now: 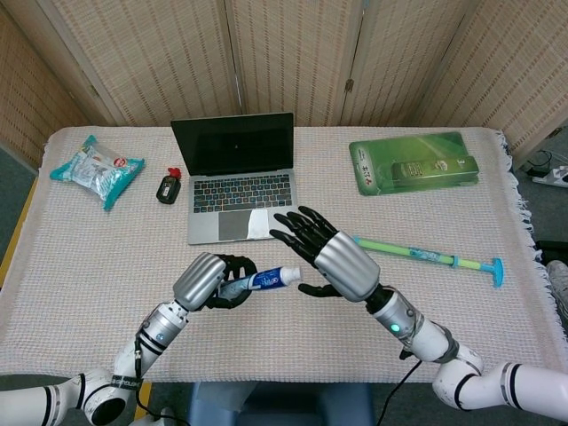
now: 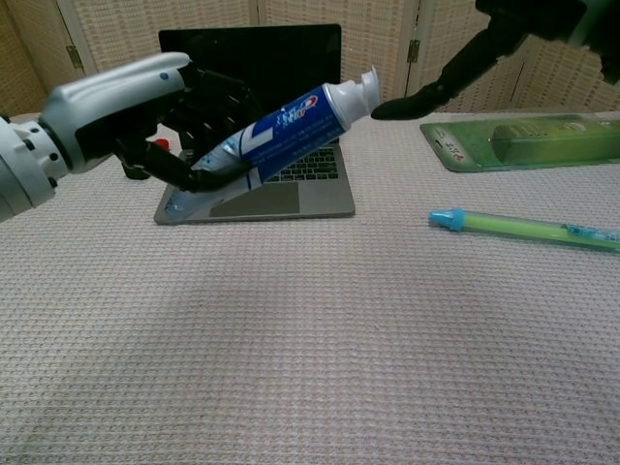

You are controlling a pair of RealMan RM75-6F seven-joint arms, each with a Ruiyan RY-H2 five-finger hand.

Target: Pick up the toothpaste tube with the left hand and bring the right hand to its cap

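My left hand [image 1: 211,280] [image 2: 145,116] grips a blue and white toothpaste tube [image 1: 264,280] [image 2: 276,131] above the table, tilted with its white cap end [image 2: 360,89] up and to the right. My right hand [image 1: 328,260] [image 2: 489,39] hovers at the cap end with its fingers spread. Its thumb tip [image 2: 387,107] lies right beside the cap, and in the head view the hand does not cover the cap. Whether the thumb touches the cap cannot be told.
An open laptop [image 1: 240,182] stands behind the hands. A long green tube with a blue handle lies to the right, a green package [image 1: 413,162] at the back right. A teal packet [image 1: 96,169] and a small black device [image 1: 168,187] lie at the back left.
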